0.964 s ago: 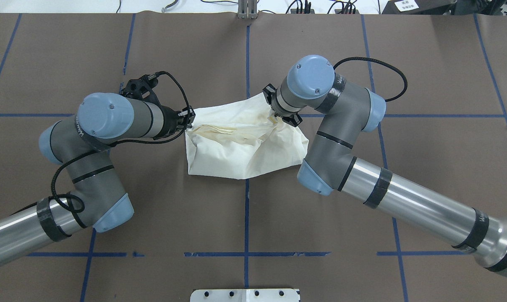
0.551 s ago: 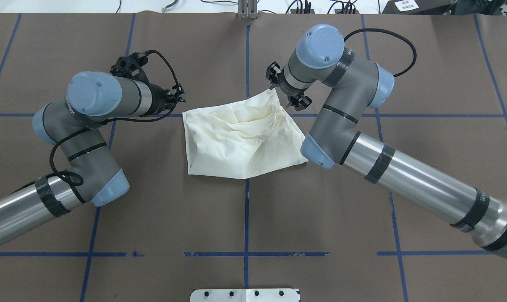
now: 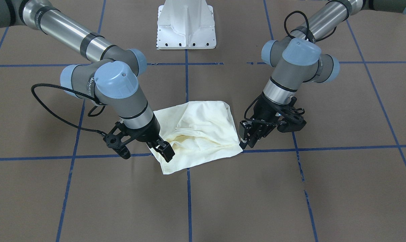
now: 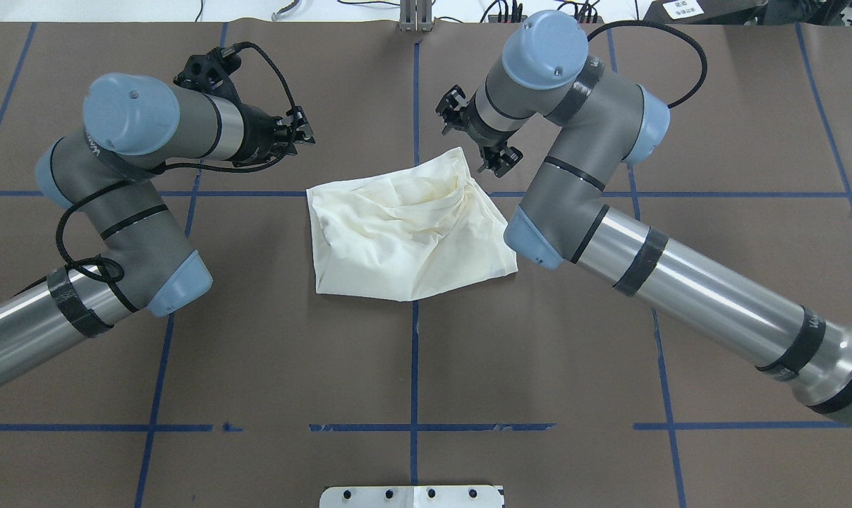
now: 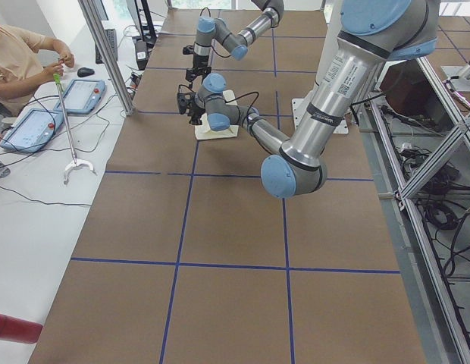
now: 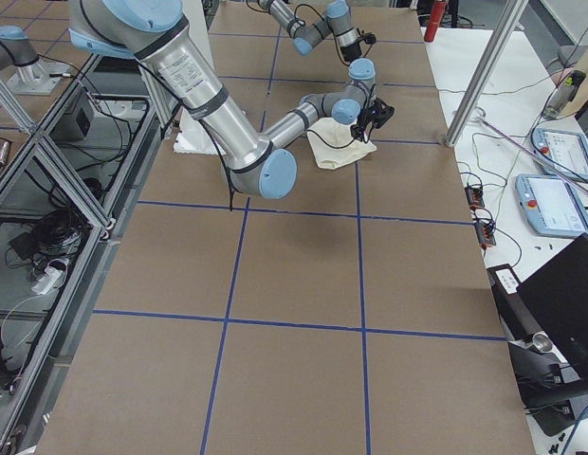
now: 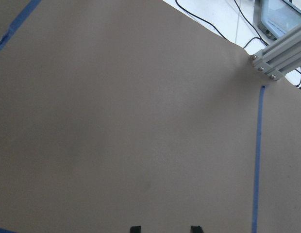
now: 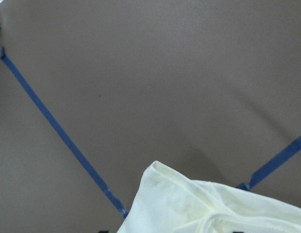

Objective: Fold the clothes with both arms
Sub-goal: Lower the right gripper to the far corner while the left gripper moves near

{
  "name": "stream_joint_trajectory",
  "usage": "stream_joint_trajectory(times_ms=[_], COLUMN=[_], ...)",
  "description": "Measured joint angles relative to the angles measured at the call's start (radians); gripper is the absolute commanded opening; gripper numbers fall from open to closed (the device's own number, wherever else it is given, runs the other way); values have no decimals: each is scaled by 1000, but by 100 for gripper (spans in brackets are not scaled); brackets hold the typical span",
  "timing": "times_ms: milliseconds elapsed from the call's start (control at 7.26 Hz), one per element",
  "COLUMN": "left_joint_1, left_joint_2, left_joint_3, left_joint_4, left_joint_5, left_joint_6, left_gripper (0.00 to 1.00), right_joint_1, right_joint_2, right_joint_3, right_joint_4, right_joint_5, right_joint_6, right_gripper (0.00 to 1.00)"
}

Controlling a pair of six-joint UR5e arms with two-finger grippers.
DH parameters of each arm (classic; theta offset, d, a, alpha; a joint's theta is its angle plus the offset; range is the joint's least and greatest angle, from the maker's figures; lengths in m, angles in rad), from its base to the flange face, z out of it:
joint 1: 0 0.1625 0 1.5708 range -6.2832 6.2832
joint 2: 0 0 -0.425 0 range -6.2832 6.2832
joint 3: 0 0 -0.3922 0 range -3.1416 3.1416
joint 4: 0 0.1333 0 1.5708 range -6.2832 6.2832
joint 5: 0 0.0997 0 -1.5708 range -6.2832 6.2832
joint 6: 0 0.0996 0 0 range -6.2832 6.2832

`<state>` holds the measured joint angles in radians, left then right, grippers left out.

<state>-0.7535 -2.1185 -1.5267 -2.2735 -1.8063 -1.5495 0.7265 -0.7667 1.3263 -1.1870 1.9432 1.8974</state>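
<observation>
**Both grippers clear of a part-folded garment.** The shirt (image 4: 405, 240) lies as a rumpled cream bundle at the middle of the table (image 4: 292, 353). Its far edge sits on a crosswise tape line (image 4: 680, 194) and no print shows. My left gripper (image 4: 300, 132) hovers off the bundle's far left corner with its fingers parted. In the left wrist view the two fingertips (image 7: 135, 228) stand apart over bare brown surface with nothing between them. My right gripper (image 4: 474, 137) hangs just beyond the far right corner, fingers spread wide and holding nothing. Its wrist view catches only that corner of the shirt (image 8: 189, 208) at the bottom edge.

**Step in hand (my reading):** I am repositioning for a fresh grasp, because the bundle is creased and lopsided rather than squared.

**To do it well:**
- I should bring each gripper down on a true outer corner, not on the raised ridge in the middle (loose inner layers there would peel away alone).
- Each pair of fingers should close on the full stack of layers at the edge.
- Both arms should lift together and travel level, so the cloth hangs taut between them and the crease lands straight.
- From the front, my right gripper (image 3: 164, 151) appears closest to the cloth, so it needs the more careful descent to avoid dragging the corner.
</observation>
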Motion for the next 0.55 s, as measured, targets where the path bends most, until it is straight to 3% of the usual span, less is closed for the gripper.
stream_joint_trajectory(times_ms=[413,551], left_joint_1=[53,66], left_joint_2=[20,25], left_joint_3=[-61,-76], left_joint_4=[6,6], left_joint_5=[-14,-11], left_joint_6=[-4,-4], left_gripper=[52,52], right_joint_1=[-48,-53], right_joint_2=[-7,-6], right_joint_3=[6,5], right_joint_4=[0,-3], right_joint_5=[-5,-5], right_joint_6=[7,11], right_gripper=[94,89])
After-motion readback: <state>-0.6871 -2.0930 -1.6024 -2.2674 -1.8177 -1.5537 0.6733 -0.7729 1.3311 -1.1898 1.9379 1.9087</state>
